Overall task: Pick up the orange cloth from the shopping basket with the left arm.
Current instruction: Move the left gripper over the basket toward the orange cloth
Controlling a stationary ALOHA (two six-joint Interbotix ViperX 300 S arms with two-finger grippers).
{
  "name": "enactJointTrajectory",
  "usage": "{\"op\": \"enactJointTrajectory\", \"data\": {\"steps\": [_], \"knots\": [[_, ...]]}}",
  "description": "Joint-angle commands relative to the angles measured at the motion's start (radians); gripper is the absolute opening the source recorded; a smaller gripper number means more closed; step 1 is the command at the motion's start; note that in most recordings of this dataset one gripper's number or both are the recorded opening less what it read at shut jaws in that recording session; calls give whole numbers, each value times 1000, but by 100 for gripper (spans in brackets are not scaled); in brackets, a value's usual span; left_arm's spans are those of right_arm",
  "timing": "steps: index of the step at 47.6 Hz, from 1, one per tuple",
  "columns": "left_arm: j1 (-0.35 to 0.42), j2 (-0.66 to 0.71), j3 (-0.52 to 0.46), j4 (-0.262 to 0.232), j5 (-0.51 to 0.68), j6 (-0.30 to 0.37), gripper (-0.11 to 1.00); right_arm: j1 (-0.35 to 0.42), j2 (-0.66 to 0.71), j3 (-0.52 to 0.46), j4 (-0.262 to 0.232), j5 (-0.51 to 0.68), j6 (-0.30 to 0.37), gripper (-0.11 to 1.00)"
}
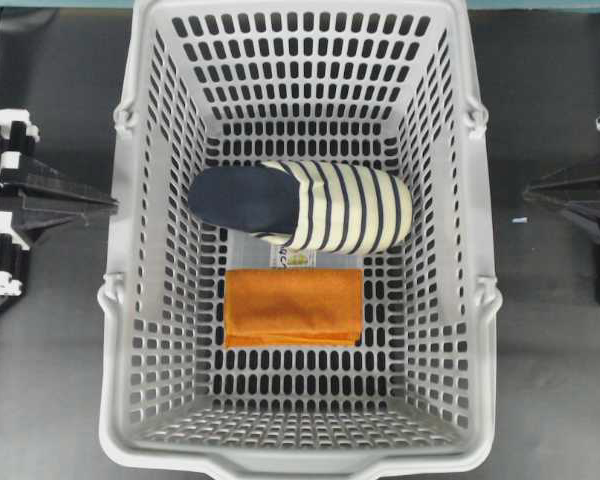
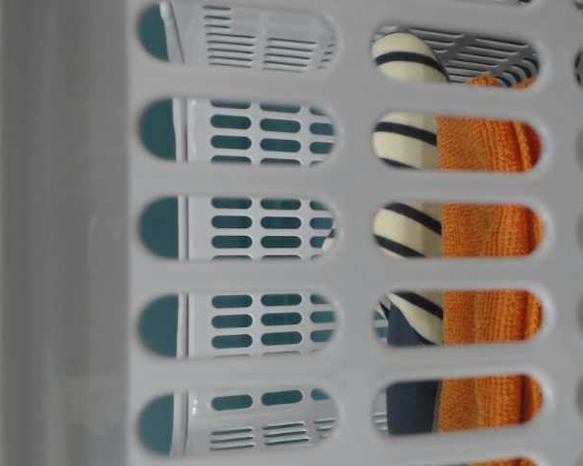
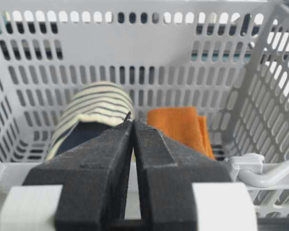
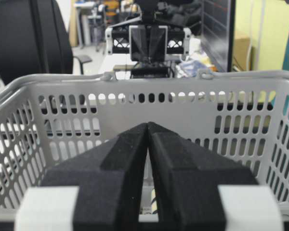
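From overhead we see the shopping basket [image 1: 140,300] filling the middle of the dark table [image 1: 50,380]. On its slotted floor the orange cloth [image 1: 294,307] lies flat as a neat rectangle, just near of the striped slipper [image 1: 310,205], whose navy heel points left. A printed card [image 1: 292,258] peeks out between them. The left gripper [image 1: 105,203] sits outside the basket's left wall and the right gripper [image 1: 535,190] outside its right wall, both well apart from the cloth.

At table level we look through the oval slots of the basket wall [image 2: 350,277] and catch the orange cloth [image 2: 486,233] right beside the slipper [image 2: 408,223].

From the left wrist we find the left gripper [image 3: 131,122] with its two jaws pressed together and holding nothing, poised at the basket rim [image 3: 260,175]. Beyond it, the cloth [image 3: 178,127] rests to the right of the slipper [image 3: 98,108].

From the right wrist, the right gripper [image 4: 148,126] is likewise closed and empty, facing the basket [image 4: 62,91], with the left gripper [image 4: 149,55] beyond the far wall.
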Motion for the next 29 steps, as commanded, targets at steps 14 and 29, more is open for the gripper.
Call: {"op": "enactJointTrajectory", "data": {"steps": [14,29], "knots": [[-14,144,-291,40,376,-92,0,0,-2,-14,17,66,64,0],[-71,399,-571,40,730,-91,0,5,-3,-12,17,71,78,0]]}}
